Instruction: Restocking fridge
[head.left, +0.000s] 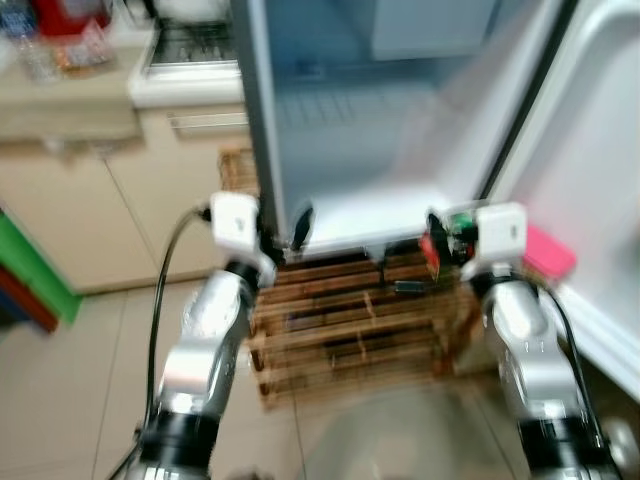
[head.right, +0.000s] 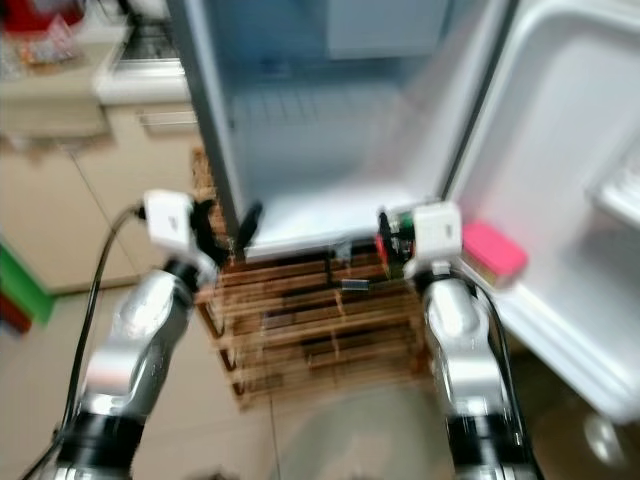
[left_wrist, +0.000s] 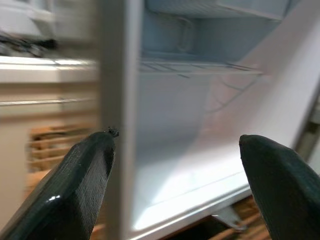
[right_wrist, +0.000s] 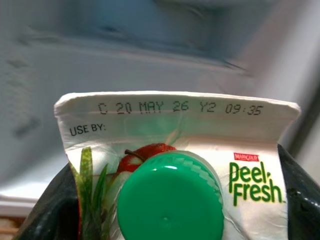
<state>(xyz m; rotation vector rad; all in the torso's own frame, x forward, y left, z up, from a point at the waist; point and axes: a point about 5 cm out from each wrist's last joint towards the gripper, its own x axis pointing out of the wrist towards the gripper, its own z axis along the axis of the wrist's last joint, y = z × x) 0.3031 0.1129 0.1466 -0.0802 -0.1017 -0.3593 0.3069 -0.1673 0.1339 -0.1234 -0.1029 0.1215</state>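
A small fridge (head.left: 340, 110) stands open before me, its white door (head.left: 600, 150) swung to the right and its lower floor bare. My right gripper (head.left: 440, 245) is shut on a juice carton (right_wrist: 175, 170) with a green cap and "Peel Fresh" print, held just in front of the fridge's bottom edge. My left gripper (head.left: 285, 232) is open with nothing between its fingers (left_wrist: 75, 185), level with the fridge's left front edge. A wire shelf (left_wrist: 200, 67) crosses the inside higher up.
The fridge rests on a wooden slatted crate (head.left: 350, 320). A pink item (head.left: 548, 250) sits in the door's lower shelf. Beige cabinets (head.left: 90, 200) and a counter with red items lie to the left. The floor is tiled. The head views are blurred.
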